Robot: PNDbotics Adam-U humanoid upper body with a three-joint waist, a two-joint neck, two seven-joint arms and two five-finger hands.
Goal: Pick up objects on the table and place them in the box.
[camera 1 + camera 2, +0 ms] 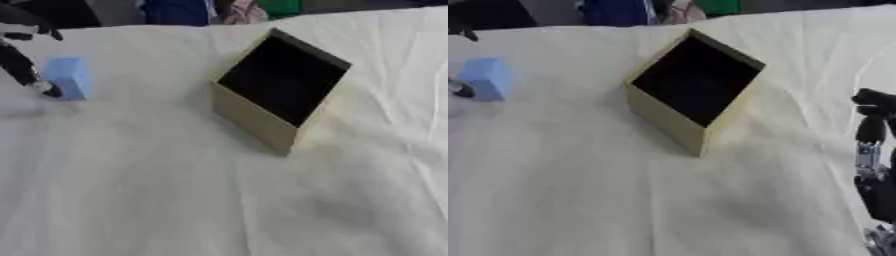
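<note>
Blue block point(68, 77) stands on the white cloth point(219, 200) at far left, well apart from the tan box point(278, 87), which sits mid-table with its dark opening up. Left hand point(24, 65) is beside the block, held above the cloth, fingers spread. Right hand point(874, 165) is raised at the right edge, fingers up and relaxed.

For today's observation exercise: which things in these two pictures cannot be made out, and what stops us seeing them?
- Box interior: dark in both views; contents cannot be told.
- Left hand: cut off by the left edge; whether it touches the blue block is unclear.
- Right hand: right eye view only, cut off by the right edge, fingers unclear.
</note>
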